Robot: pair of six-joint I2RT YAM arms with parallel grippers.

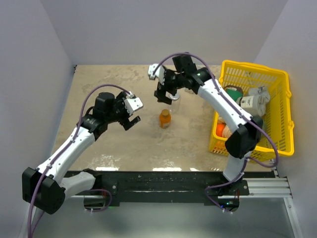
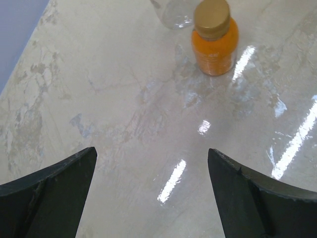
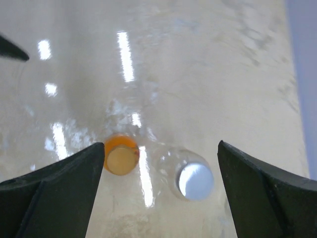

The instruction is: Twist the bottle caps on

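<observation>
Left claw (image 2: 151, 153) is hanging spread wide, fingers well apart, with glossy table (image 2: 99, 89) showing under it. Straight ahead of it the orange bottle (image 2: 214, 44) is standing upright, and the brown cap (image 2: 212, 17) is sitting on its neck. Whether that cap is threaded down tight, I cannot tell. Just behind it, the clear bottle (image 2: 174, 12) is peeking in at the top edge of the left wrist view.

Right claw (image 3: 161, 146) is hovering with its fingers parted too, gripping nothing. It is looking straight down on both bottles. The clear one is standing inside the span of the fingers, with the silver cap (image 3: 195, 181) sitting on top. The orange one is showing just beside the finger on the left of that view, brown cap facing up.

From overhead, the right claw is hanging over the clear bottle at mid-table, with the orange bottle just beside it on the near side. The left claw is pointing toward them from the left, near but not touching. Off at the right edge, a yellow basket (image 1: 253, 66) is holding some containers, well apart from the bottles.
</observation>
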